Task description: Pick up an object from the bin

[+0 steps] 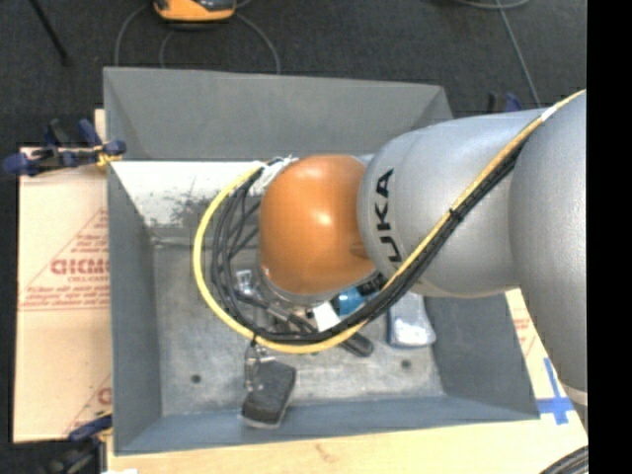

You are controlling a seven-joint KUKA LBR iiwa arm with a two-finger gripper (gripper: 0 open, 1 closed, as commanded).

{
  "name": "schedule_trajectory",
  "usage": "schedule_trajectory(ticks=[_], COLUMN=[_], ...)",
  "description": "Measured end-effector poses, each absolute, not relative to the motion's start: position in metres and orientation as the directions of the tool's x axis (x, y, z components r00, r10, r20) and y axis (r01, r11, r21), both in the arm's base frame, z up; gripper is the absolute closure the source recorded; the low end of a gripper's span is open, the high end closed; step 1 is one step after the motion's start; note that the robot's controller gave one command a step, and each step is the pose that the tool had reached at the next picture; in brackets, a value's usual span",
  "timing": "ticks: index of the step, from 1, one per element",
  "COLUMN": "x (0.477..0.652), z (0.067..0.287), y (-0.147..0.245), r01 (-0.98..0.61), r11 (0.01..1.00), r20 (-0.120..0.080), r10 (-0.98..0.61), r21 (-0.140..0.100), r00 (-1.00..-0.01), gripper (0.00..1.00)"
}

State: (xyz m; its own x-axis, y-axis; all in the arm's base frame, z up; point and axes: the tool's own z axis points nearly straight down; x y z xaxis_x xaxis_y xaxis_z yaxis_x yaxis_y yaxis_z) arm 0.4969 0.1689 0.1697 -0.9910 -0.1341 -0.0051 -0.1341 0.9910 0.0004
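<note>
My gripper (260, 363) reaches down from under the orange wrist cover toward the front of the bin floor. Right below its tip lies a dark grey, flat, rectangular block (269, 397), close to the front wall; whether the two touch I cannot tell. A pale white-blue soft packet (410, 326) lies on the floor to the right, partly under the arm. A small dark thing (359, 345) shows just left of that packet, at the edge of the cables.
The arm and its orange cover with looped cables hang over the middle of the bin and hide the floor beneath. Bare grey floor shows at the left and front left.
</note>
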Motion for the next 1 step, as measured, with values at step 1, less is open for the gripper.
schedule_trajectory(ticks=[1], x=[0.4944], z=[0.1551], y=[0.1539], r01=[-0.468], r11=[0.884], r20=[-0.001], r10=[-0.468], r21=[-0.001], r00=[-0.884], gripper=[0.00])
